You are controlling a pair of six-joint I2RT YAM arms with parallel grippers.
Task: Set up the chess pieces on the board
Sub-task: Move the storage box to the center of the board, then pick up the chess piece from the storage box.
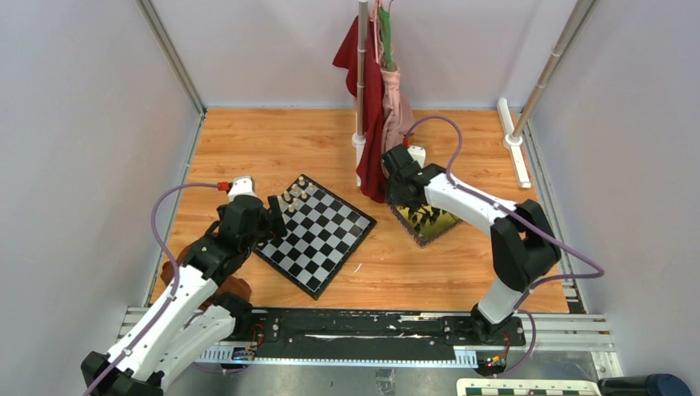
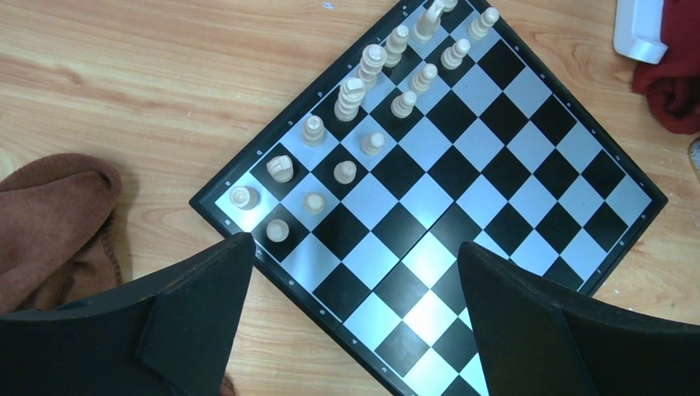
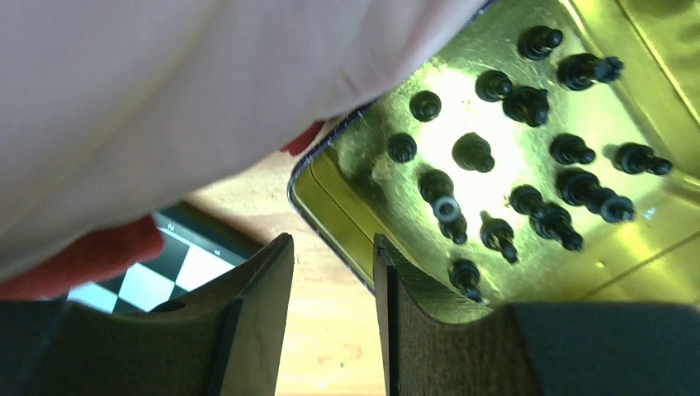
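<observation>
The black-and-white board (image 1: 326, 239) lies turned like a diamond left of centre. Several cream chess pieces (image 1: 293, 194) stand in two rows along its far left edge, shown close in the left wrist view (image 2: 351, 97). My left gripper (image 1: 271, 216) hovers over the board's (image 2: 495, 165) left edge, open wide and empty (image 2: 353, 247). Several black pieces (image 3: 475, 153) lie in the gold tray (image 3: 660, 239), which sits right of the board (image 1: 442, 223). My right gripper (image 1: 402, 196) is at the tray's far-left corner, its jaws a little apart over bare wood with nothing between them (image 3: 330, 247).
A brown cloth (image 2: 49, 223) lies left of the board beside the left arm (image 1: 227, 289). Red and pink cloths (image 1: 376, 107) hang on a pole (image 1: 361, 82) behind the tray; the pink one (image 3: 165, 99) fills much of the right wrist view. A white strip (image 1: 513, 153) lies back right.
</observation>
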